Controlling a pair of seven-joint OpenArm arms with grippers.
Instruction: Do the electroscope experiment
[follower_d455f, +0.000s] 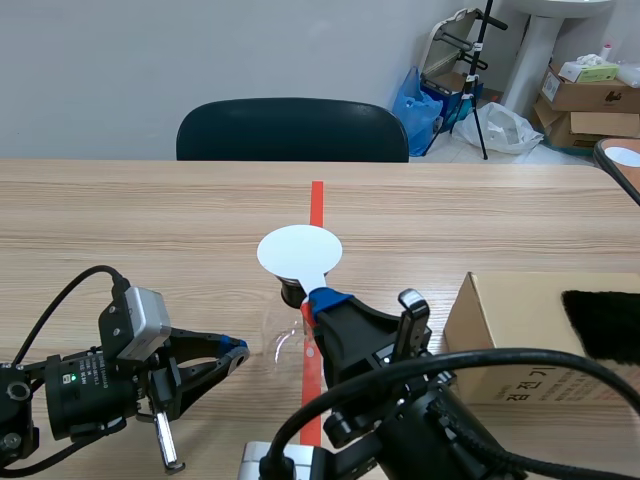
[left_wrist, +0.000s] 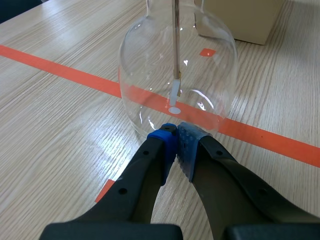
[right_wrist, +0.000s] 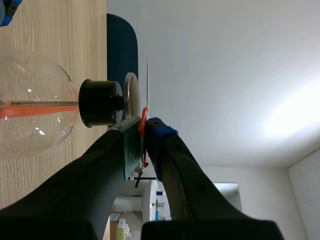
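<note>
Right gripper (right_wrist: 144, 131) pinches orange handle (right_wrist: 143, 116) between pads. White plate (right_wrist: 147, 82) on handle, seen edge-on, just beside metal disc (right_wrist: 131, 95); contact unclear. Metal disc tops black stopper (right_wrist: 100, 103) in glass flask (right_wrist: 35, 125). Thin rod (right_wrist: 45, 103) inside flask. Wooden table (right_wrist: 60, 30) underneath, dark chair (right_wrist: 121, 45) beyond.

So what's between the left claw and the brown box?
The glass flask. The left wrist view shows it just ahead of the shut left claw, with the brown box beyond it. The scene view shows the right claw there too.

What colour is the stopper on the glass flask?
Black stopper, clearest in the right wrist view.
</note>
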